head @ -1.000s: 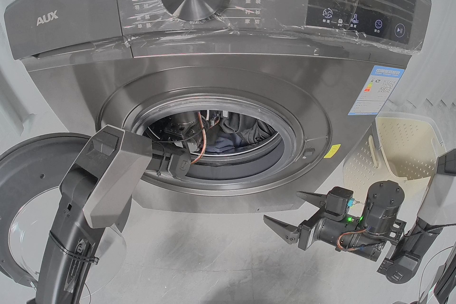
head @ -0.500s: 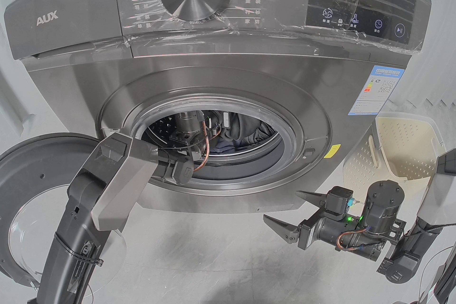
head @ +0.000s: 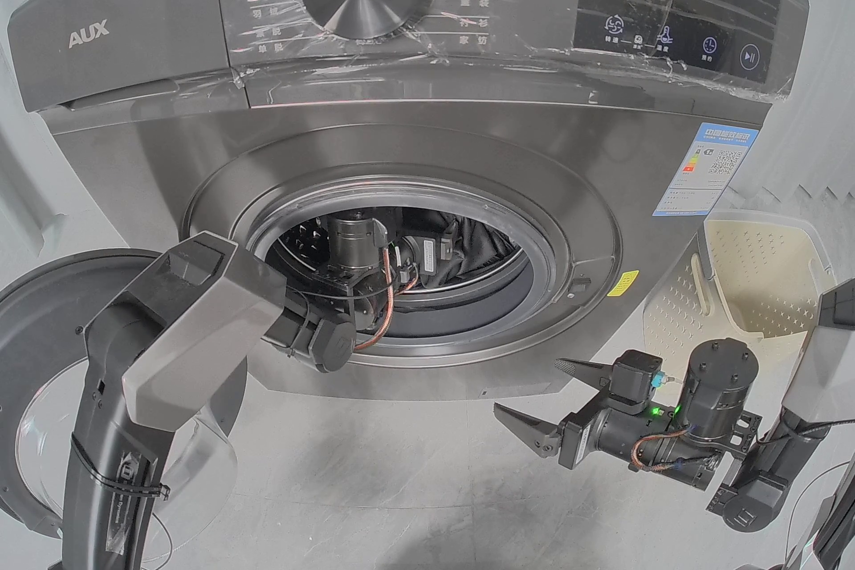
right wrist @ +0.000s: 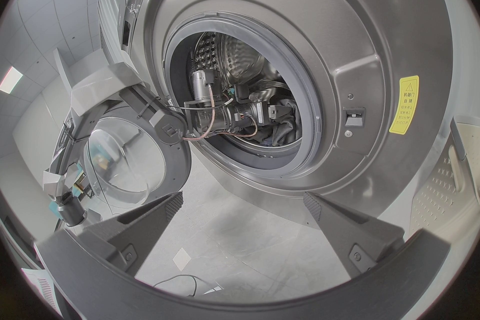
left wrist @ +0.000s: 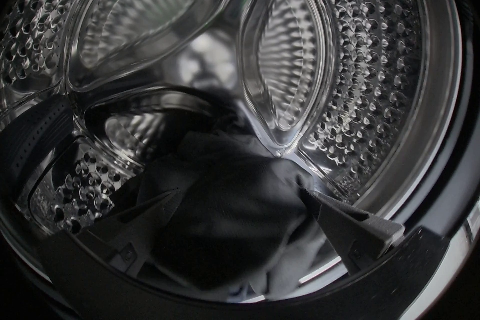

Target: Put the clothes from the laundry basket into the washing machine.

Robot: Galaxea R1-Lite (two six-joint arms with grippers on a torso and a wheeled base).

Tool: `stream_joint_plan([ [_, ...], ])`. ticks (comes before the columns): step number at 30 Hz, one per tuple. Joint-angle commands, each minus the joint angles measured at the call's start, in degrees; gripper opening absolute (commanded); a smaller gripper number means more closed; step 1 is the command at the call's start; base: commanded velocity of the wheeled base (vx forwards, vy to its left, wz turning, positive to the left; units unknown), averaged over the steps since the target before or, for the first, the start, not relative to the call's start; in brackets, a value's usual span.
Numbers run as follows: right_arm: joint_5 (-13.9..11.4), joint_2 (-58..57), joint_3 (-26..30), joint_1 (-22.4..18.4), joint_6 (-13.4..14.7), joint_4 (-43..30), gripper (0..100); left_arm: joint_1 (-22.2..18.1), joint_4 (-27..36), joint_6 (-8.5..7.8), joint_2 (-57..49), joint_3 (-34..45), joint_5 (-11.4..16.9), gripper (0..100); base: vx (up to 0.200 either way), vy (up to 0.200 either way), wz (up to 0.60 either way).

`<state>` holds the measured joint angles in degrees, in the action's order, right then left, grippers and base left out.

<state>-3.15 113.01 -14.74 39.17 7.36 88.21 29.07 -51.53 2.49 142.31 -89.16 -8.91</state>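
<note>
Clothes (left wrist: pixel 225 221) lying inside the washing machine (head: pixel 427 144) at the wide-open left gripper (left wrist: pixel 237 192), laundry basket (head: pixel 757 269) seemingly empty, right gripper (head: pixel 530 386) open, holding nothing.

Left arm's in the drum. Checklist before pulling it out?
1. Left gripper open: ok, fingers apart, clothes lying between them.
2. Clothes inside drum: ok.
3. Clothes clear of door seal: cannot tell.
4. Door swung wide: ok.
5. Right gripper outside the opening: ok, open and empty.
6. Laundry basket emptied: cannot tell, bottom hidden.
</note>
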Motion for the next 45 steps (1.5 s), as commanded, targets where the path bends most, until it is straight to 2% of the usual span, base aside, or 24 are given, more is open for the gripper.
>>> stream_joint_plan([
  [1, 0.0, -0.1, 0.2, -0.1, 0.0, 0.0, 100, 2.8, -3.8, 0.15, -8.1, 12.3, 0.0, 100, 0.0, 0.0, 0.0],
  [8, 0.2, -1.7, 0.9, 0.1, 0.0, 0.0, 100, 7.2, -10.9, 0.33, -17.2, 32.6, 0.3, 100, 0.0, 0.0, 0.0],
  [9, 0.2, -1.7, 0.9, 0.1, 0.0, 0.0, 100, 7.2, -10.9, 0.33, -17.2, 32.6, 0.3, 100, 0.0, 0.0, 0.0],
  [11, 0.8, -3.7, 2.3, 0.6, 0.0, 0.0, 100, 9.9, -13.9, 2.79, -20.3, 40.5, 0.2, 100, 0.0, 0.0, 0.0],
  [12, 0.8, -3.7, 2.4, 0.7, 0.0, 0.0, 100, 10.0, -14.0, 2.96, -20.5, 40.9, 0.2, 100, 0.0, 0.0, 0.0],
  [13, 0.8, -4.5, 3.0, 0.7, 0.1, 0.0, 100, 11.5, -16.1, 4.28, -22.9, 45.7, 0.2, 100, 0.0, 0.0, 0.0],
  [15, 0.8, -4.8, 3.3, 0.8, 0.2, 0.0, 100, 11.9, -16.7, 4.46, -23.4, 46.8, 0.2, 100, 0.0, 0.0, 0.0],
  [16, 0.8, -6.3, 4.3, 0.8, 0.6, 0.0, 100, 13.6, -21.0, 4.54, -26.5, 53.1, 0.1, 100, 0.0, 0.0, 0.0],
  [17, 0.9, -6.5, 4.4, 0.8, 0.6, 0.0, 100, 13.8, -21.3, 4.54, -26.6, 53.4, 0.0, 100, 0.0, 0.0, 0.0],
  [18, 0.9, -8.3, 5.9, 0.9, 0.6, 0.0, 100, 14.6, -25.7, 4.54, -29.5, 57.8, 0.0, 100, 0.0, 0.0, 0.0],
  [20, 1.5, -11.1, 7.9, 0.9, 0.6, 0.0, 100, 14.7, -29.9, 4.37, -32.2, 63.1, -0.1, 100, 0.0, 0.0, 0.0],
  [22, 3.9, -14.0, 9.3, 1.0, 0.8, 0.0, 100, 14.5, -32.2, 4.28, -35.5, 67.3, -0.1, 100, 0.0, 0.0, 0.0],
  [25, 6.8, -18.2, 9.6, 1.0, 1.7, -0.1, 100, 14.0, -33.2, 4.37, -40.4, 72.7, -0.1, 100, 0.0, 0.0, 0.0],
  [27, 7.5, -20.7, 9.6, 0.6, 2.2, -0.2, 100, 13.9, -33.3, 4.46, -43.2, 75.9, -0.2, 100, 0.0, 0.0, 0.0],
  [32, 7.7, -25.1, 10.3, -2.4, 2.0, -0.8, 100, 12.8, -33.2, 4.28, -50.2, 80.3, -2.4, 100, 0.0, 0.0, 0.0],
  [37, 7.6, -29.6, 13.0, -5.2, 1.3, -0.9, 100, 11.1, -33.0, 3.84, -55.3, 83.5, -2.9, 100, 0.0, 0.0, 0.0],
  [42, 7.7, -33.1, 14.7, -7.8, 0.5, -2.3, 100, 10.4, -32.4, 1.56, -60.3, 85.9, -3.0, 100, -0.12, 0.0, 0.0],
  [45, 7.7, -36.3, 14.7, -10.3, -0.6, -5.7, 100, 8.0, -32.1, -0.03, -63.5, 87.3, -3.0, 100, -0.2, 0.0, 0.0],
])
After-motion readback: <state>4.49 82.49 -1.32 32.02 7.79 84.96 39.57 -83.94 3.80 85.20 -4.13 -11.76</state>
